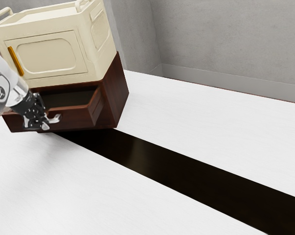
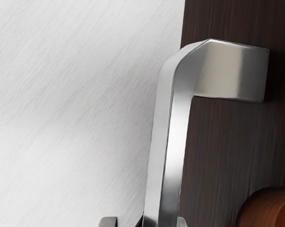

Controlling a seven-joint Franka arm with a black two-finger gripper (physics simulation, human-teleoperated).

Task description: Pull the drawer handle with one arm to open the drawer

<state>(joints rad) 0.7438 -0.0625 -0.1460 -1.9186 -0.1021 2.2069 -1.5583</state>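
Note:
At the exterior view's left, my gripper (image 1: 35, 117) is at the front of the dark wooden drawer (image 1: 71, 117), by its silver handle (image 1: 54, 119). The drawer stands partly pulled out of its cabinet (image 1: 117, 90), and its dark interior shows from above. In the wrist view the bent metal handle (image 2: 173, 137) runs down from its mount on the brown drawer front (image 2: 218, 156) to the lower edge. There it meets the gripper (image 2: 144, 222); whether it is clamped cannot be made out.
A cream box (image 1: 52, 54) with an orange handle (image 1: 15, 61) rests on top of the cabinet. A long black strip (image 1: 171, 164) crosses the white table (image 1: 201, 117) from the cabinet. Grey walls (image 1: 225, 36) rise behind. A rounded reddish-brown piece (image 2: 270, 210) lies beside the handle.

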